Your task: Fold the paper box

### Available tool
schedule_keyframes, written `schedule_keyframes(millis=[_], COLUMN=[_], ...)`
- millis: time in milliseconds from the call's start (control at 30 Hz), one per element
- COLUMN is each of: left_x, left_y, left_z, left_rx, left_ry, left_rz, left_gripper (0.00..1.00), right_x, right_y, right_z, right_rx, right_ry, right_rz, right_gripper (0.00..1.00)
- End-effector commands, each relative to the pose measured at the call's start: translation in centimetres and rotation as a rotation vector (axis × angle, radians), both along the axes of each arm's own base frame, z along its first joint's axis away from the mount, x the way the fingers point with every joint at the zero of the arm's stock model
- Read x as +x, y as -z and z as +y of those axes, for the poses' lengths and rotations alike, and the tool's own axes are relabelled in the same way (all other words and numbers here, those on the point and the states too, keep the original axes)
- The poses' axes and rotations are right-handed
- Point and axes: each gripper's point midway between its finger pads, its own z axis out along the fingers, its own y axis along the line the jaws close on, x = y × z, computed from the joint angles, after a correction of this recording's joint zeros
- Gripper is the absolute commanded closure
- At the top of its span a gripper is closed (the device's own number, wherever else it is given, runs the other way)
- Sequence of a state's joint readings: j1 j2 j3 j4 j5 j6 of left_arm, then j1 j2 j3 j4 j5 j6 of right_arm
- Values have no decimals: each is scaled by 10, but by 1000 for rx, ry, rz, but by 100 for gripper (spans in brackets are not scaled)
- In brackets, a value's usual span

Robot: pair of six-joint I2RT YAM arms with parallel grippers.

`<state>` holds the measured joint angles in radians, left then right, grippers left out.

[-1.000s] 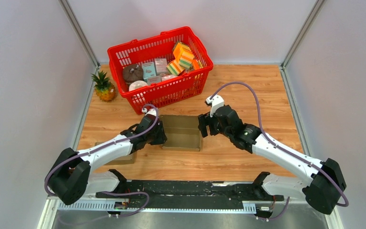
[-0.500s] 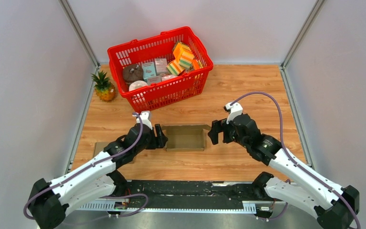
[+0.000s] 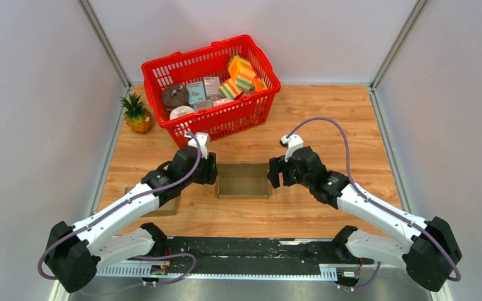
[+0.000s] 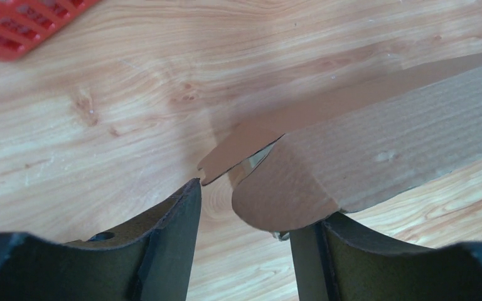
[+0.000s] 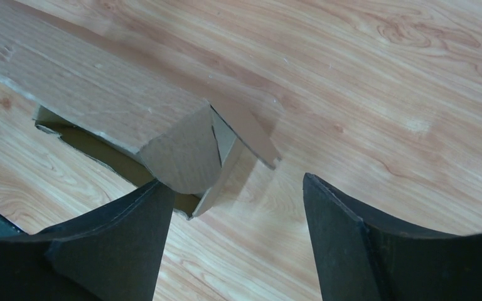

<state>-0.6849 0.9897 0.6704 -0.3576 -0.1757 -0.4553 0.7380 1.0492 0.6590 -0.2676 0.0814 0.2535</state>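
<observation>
The paper box point(image 3: 243, 180) lies long axis left to right between the left jaws and the right jaws, both standing apart, one beside each short end.

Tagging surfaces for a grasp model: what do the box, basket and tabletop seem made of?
Paper box: matte brown cardboard, probably corrugated; faint ribbing on its wall. Basket: red plastic, moulded lattice. Tabletop: light wood grain with knots, possibly laminate.
</observation>
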Motion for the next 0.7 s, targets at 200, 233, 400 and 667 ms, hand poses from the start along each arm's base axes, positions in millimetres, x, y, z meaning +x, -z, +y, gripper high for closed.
schedule_keyframes(millis=[200,233,400,667], left_x=[17,17,16,12], left_y=[-24,-23,-19,-21], left_z=[-20,-20,-26,-38], left_rx=[66,71,64,-8], left_ry=[190,196,224,239], left_rz=[-117,-113,-102,-76], left_gripper=[48,52,63,80], right_x=[22,23,24,26], right_y=[-31,-28,-19,-19], right_z=[21,21,23,25], right_rx=[70,66,43,68], right_ry=[-90,-91,-87,-9], right_rz=[-211,-207,-166,-74], right_gripper=[40,42,53,70])
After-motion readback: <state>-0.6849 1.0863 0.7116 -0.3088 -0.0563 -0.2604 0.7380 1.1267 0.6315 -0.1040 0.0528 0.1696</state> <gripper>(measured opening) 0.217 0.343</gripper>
